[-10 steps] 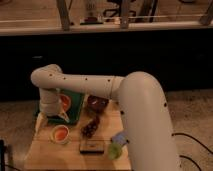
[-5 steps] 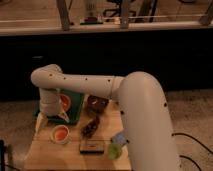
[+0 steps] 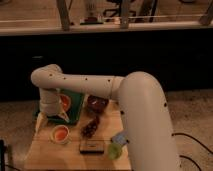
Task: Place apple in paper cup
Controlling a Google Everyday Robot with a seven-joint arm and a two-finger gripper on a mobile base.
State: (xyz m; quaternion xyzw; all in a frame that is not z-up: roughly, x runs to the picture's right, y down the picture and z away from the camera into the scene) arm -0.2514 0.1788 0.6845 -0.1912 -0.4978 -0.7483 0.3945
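Observation:
A white paper cup (image 3: pixel 61 134) stands on the wooden table (image 3: pixel 45 155) at the front left, and its inside looks orange-red. A small round green object (image 3: pixel 115 150), possibly the apple, sits near the table's front right, next to my arm. My gripper (image 3: pixel 42 121) points down at the table's left edge, just left of and behind the cup. It is higher than the green tray beside it. It is open and holds nothing.
A green tray with something orange-red in it lies behind the cup. A dark bowl (image 3: pixel 97 102) sits at the back, a dark brown snack (image 3: pixel 90 129) in the middle, and a flat black packet (image 3: pixel 92 146) in front. My white arm (image 3: pixel 145 115) covers the table's right side.

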